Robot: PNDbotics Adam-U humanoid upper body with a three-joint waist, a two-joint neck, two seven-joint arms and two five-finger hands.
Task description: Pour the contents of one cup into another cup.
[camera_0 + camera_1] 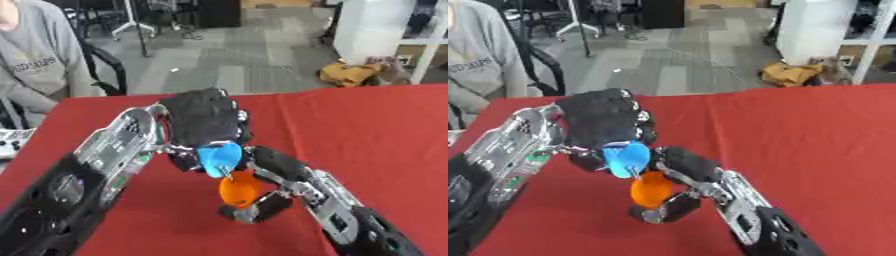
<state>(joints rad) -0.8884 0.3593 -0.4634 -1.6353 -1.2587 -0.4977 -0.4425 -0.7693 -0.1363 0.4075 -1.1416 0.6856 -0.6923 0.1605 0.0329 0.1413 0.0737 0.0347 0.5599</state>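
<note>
Cups were what both hands were busy with, held above the red cloth-covered table [367,130]. On the left, the black left hand [203,120] came in on its silver-jointed arm with its fingers curled round a small light-blue plastic cup [219,158], tipped over so that its mouth faced down toward the other cup. Directly beneath it, touching or very nearly so, sat a small orange plastic cup [239,190], gripped from the right by the black right hand [273,161], whose fingers wrapped round its side. Both cups hung near the table's front, a little left of centre. I could not tell from where I stood whether anything was in either cup.
</note>
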